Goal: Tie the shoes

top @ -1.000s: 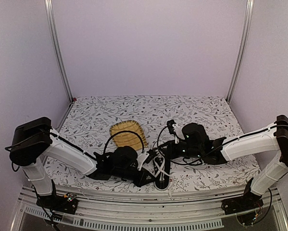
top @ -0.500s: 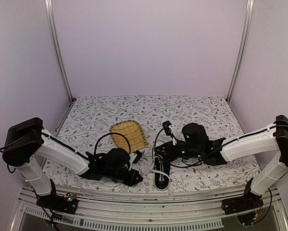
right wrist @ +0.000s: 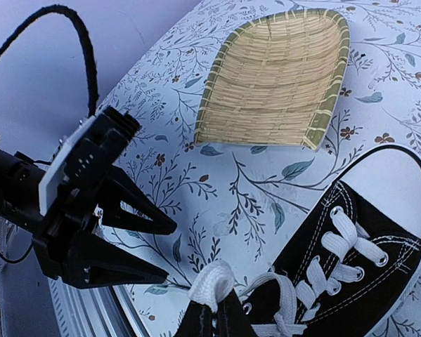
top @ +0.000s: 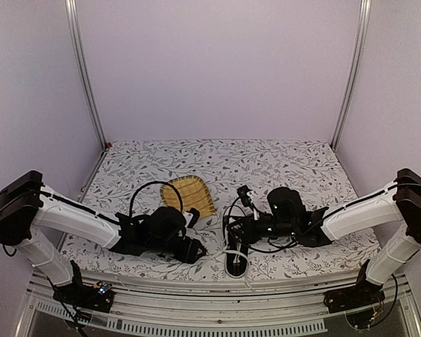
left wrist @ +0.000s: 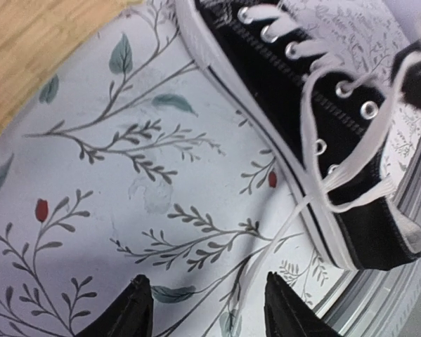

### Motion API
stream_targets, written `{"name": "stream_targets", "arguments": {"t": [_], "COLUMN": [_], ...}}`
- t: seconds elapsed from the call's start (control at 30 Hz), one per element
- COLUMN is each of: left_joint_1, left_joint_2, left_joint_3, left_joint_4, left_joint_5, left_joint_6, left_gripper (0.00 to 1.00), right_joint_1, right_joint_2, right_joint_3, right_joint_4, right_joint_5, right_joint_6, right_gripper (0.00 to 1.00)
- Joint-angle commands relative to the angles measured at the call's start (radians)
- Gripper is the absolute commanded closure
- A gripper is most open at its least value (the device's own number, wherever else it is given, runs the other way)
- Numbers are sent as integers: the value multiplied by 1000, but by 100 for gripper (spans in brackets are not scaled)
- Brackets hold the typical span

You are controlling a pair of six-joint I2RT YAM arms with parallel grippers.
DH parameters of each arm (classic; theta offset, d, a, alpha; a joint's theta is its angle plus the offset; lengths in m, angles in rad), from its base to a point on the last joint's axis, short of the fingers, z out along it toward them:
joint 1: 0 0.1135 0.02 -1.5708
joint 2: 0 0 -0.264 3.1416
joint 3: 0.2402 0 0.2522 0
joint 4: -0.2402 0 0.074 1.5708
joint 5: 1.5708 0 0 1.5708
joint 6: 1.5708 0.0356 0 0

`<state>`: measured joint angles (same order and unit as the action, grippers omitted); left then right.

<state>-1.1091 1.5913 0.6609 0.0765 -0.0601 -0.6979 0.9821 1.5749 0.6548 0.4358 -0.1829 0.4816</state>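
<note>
**Lace pinched on the right, jaws wide on the left**

Grips a bunched white lace (right wrist: 211,284) with the right gripper (right wrist: 211,317), fingertips closed tight on it, lace end standing just above the tips. Finds the sneaker (right wrist: 351,281) immediately to the right of that gripper, collar nearest the tips, white toe cap pointing ahead and away. Rests on the floral cloth (right wrist: 217,189). Places the woven tray (right wrist: 277,84) farther ahead of the right gripper, apart from the toe. Spreads the left gripper (left wrist: 206,309) wide, with nothing clamped between its fingers (left wrist: 129,312), low over the cloth. Sees the sneaker ahead and to the right of the left gripper, near but not touching, a thin lace strand trailing down toward the right-hand fingertip.
</note>
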Motion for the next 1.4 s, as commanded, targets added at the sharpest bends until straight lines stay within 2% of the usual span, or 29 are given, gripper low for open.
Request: {"name": "stream_targets", "arguments": {"t": [0.0, 0.17, 0.43, 0.73, 0.87, 1.23, 1.27, 1.37], "left_joint_1": [22, 43, 83, 97, 101, 106, 105, 107], "left_joint_2": [-86, -95, -7, 112, 135, 179, 177, 172], "left_joint_3": [53, 103, 146, 193, 192, 178, 170, 154], "left_joint_4": [44, 202, 367, 417, 444, 483, 486, 490], "left_joint_5": [-41, 56, 169, 252, 276, 325, 321, 308], "left_joint_6": [56, 57, -15, -70, -86, -125, -128, -135], "left_gripper": [46, 42, 40, 47, 56, 100, 100, 100], "right_joint_1": [9, 10, 10, 12, 11, 12, 12, 11], "right_joint_2": [-18, -13, -3, 5, 9, 0, -5, -49], "right_joint_3": [-33, -59, -75, -91, -89, -92, -92, -92], "right_joint_4": [72, 128, 165, 199, 201, 199, 194, 146], "right_joint_5": [-33, -58, -83, -103, -105, -72, -69, -55], "right_joint_6": [-11, -25, -32, -33, -35, -33, -35, -43], "right_gripper": [98, 98, 98, 98, 98, 97, 94, 69]}}
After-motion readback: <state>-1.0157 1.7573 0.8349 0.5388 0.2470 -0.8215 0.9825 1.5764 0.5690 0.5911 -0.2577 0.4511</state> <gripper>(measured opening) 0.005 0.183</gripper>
